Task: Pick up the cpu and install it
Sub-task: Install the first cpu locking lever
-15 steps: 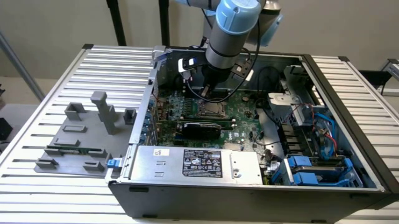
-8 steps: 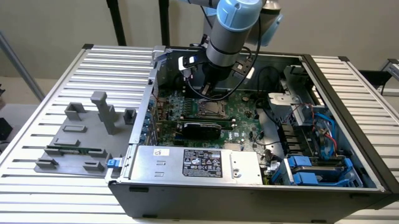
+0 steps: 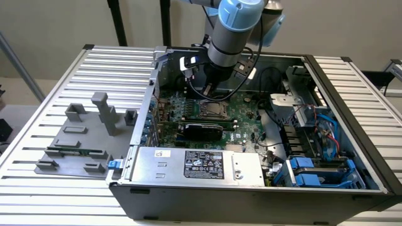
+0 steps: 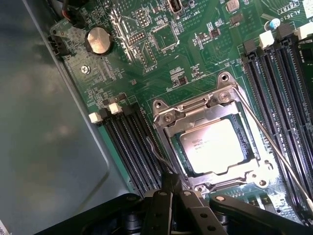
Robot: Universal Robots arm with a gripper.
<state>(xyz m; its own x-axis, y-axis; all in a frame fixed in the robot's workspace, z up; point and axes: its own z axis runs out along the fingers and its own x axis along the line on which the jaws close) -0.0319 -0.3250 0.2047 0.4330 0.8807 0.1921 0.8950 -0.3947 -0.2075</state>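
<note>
Flat square cpu [image 4: 215, 146], matte silvery-grey metal top, lies seated inside the square socket frame [image 4: 168, 117] of bright stamped steel on the green circuit board [image 4: 146, 73], within the open grey metal computer case [image 3: 188, 202]. Black gripper [image 4: 172, 183] hangs just off the frame's corner, fingers pressed together and empty, beside a thin wire lever [image 4: 156, 152]. Black ribbed memory slots [image 4: 132, 147] run alongside.
</note>
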